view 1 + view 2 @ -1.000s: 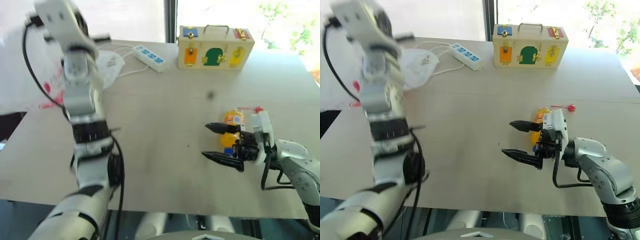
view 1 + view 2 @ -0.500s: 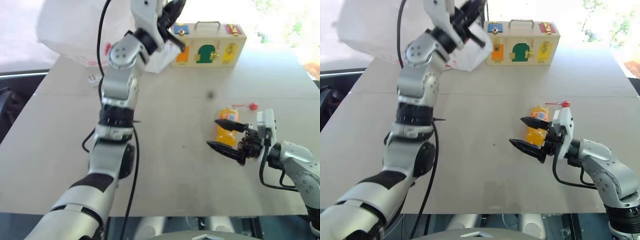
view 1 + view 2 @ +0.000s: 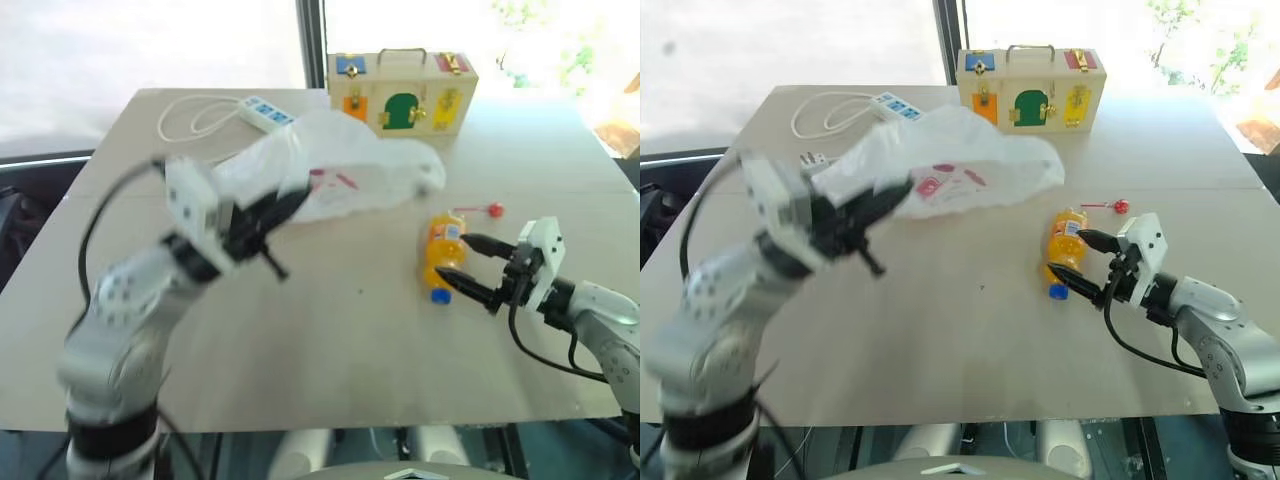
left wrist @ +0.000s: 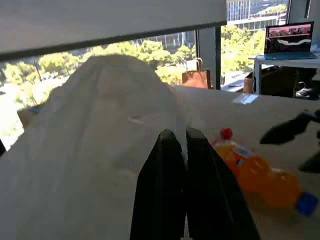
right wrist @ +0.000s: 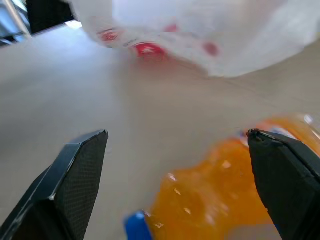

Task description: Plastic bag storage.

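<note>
The plastic bag (image 3: 345,175), thin, white and translucent with red print, billows over the middle of the table. My left gripper (image 3: 895,193) is shut on its near left end. In the left wrist view the two black fingers (image 4: 170,165) pinch the film together and the bag (image 4: 95,145) drapes beyond them. My right gripper (image 3: 458,262) stands open at the right. An orange bottle (image 3: 1064,248) with a blue cap lies on the table between its fingertips. The right wrist view shows the bottle (image 5: 215,200) between the spread fingers (image 5: 75,185), untouched.
A wooden lock box (image 3: 403,92) with coloured doors stands at the table's far edge. A white power strip (image 3: 258,108) and its cable lie at the far left. A small red pin-like object (image 3: 492,210) lies just beyond the bottle.
My left arm has swung down from high up and pulled the bag down over the table's middle. The right gripper has drifted a little to the right, still open. The camera has shifted.
</note>
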Controlling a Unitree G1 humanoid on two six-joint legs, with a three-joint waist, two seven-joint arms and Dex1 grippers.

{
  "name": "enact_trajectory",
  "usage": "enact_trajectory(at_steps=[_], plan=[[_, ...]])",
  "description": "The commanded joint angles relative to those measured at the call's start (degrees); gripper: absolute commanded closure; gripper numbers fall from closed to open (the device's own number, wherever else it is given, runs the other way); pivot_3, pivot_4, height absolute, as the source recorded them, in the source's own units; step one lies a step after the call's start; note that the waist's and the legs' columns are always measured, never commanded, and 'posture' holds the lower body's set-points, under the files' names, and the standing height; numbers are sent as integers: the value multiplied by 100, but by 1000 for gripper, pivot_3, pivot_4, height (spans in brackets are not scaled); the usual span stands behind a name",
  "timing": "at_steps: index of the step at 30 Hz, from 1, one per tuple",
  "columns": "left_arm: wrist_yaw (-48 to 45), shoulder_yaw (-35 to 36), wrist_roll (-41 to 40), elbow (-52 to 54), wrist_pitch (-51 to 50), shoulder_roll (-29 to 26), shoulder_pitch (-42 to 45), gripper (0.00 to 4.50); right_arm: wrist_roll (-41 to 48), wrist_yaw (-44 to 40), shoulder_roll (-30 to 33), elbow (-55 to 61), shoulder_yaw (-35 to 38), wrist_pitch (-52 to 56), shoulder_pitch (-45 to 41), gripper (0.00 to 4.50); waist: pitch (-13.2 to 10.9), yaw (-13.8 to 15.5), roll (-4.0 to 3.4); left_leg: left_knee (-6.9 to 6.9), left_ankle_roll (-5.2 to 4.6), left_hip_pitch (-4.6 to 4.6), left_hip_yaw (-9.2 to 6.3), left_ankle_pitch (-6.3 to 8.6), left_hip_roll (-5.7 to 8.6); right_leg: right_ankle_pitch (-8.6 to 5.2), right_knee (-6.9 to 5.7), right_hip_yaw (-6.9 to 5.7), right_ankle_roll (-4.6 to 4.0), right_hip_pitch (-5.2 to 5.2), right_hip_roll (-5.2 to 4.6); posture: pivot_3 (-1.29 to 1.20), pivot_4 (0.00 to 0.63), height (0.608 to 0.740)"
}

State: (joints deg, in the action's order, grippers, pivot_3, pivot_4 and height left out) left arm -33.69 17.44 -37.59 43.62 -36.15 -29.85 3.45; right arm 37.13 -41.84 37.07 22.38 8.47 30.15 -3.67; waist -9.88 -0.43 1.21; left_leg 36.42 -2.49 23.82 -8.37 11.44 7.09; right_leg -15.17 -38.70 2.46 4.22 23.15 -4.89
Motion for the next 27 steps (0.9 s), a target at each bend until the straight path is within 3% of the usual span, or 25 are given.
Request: enact_trajectory(at_steps=[1,5,13,16,22,27], plan=[[276,478,-243,799,254,281,-1025,4420,-84,248,65,168,115,207,31,0,0,53,0,0,0,0,1,1,0,0,1,0,0,0,-1,0,150,740],[512,278,339,856,907,799,-2125,4420,27,904,-57,431,-138,1123,-141,0,5,131,-8,0,24,-9,5,17,-7,-3,20,0,-5,-14,-2,0,150,740],[538,-261,888,471,1934,1417,-2772,4420,-487,2132,-277,571,-581,2316,-559,0,15,134,-19,2,26,-8,18,18,-22,-12,56,-15,-22,-40,-4,0,150,740],[343,-424,990,236,2293,1448,-3068,4420,-539,2650,-737,555,-609,2627,-792,0,22,124,-13,-7,23,-7,18,19,-24,-9,72,-15,-19,-40,-1,0,150,740],[478,-330,1107,-229,2695,1463,-3027,4420,-225,3017,-1602,804,-683,3216,-1098,0,24,138,-24,-11,24,-7,13,20,-28,-11,71,-15,-22,-40,0,0,150,740],[581,-536,1194,-300,2764,1468,-2911,4420,-750,3056,-1606,484,-1300,3138,-1381,0,22,115,-28,-12,22,-3,14,20,-26,-3,78,-32,-10,-37,0,0,150,740]])
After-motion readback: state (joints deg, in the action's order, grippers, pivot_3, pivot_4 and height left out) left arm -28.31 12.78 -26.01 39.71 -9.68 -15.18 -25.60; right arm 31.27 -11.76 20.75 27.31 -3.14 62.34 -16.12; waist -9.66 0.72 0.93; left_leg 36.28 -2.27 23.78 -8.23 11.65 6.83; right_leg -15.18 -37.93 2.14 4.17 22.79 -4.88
